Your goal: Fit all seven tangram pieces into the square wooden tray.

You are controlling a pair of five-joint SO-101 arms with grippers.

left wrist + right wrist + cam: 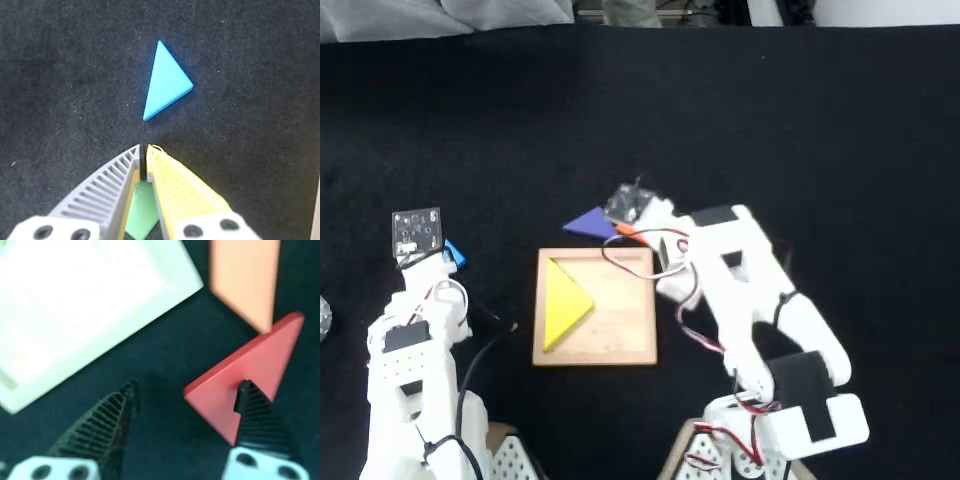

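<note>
**First:** Where does the puzzle stand?

**Second:** The square wooden tray point(620, 325) lies flat mid-table on black cloth, between the two arms. One piece is in it, a large yellow triangle point(563, 305) against the side nearer the left arm. By the task's count, six are yet to go in.

**First:** And around it?

**Second:** Just past the tray's far corner on the right arm's side lie a red triangle point(250, 365) and an orange piece point(245, 275), close together. A purple piece point(588, 222) sits just beyond the far edge. Well off by the left arm are a blue triangle point(166, 82) and a green piece point(142, 210).

**First:** The grippers?

**Second:** The right gripper point(187, 390) hangs over the red triangle with its fingers spread wide. One finger is above the piece, the other over bare cloth near the tray corner. The left gripper point(143, 147) has its fingers pressed together with nothing between the tips, and it points at the blue triangle. The green piece lies beneath it.

**First:** What might go wrong?

**Second:** The red triangle looks thin. I'd guess that closing on it could skid it into the orange piece or against the tray wall rather than lift it.
</note>
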